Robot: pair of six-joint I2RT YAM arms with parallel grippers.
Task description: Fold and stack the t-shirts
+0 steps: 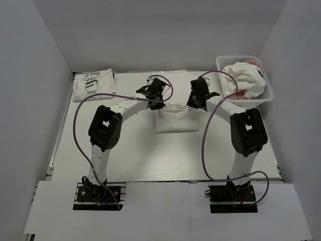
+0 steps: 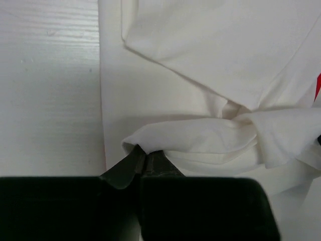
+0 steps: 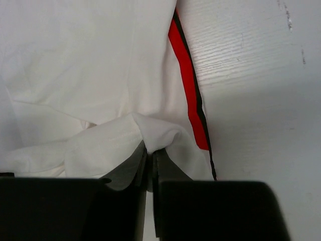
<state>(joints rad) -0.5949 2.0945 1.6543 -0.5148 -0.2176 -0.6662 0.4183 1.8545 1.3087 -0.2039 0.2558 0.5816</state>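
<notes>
A white t-shirt with red print (image 1: 174,119) lies in the middle of the table, partly folded. My left gripper (image 1: 153,99) is shut on a fold of its cloth (image 2: 190,138) at its left edge. My right gripper (image 1: 199,98) is shut on a fold of the same shirt (image 3: 125,135) near its right edge, beside a red and black stripe (image 3: 189,95). A folded white t-shirt with black cartoon and lettering (image 1: 93,83) lies at the far left. More t-shirts (image 1: 246,78), white with a bit of pink, are heaped in the basket.
A white lattice basket (image 1: 268,98) stands at the far right corner. Grey walls close in the table on three sides. Purple cables loop from both arms. Bare white table (image 1: 165,158) lies between the shirt and the arm bases.
</notes>
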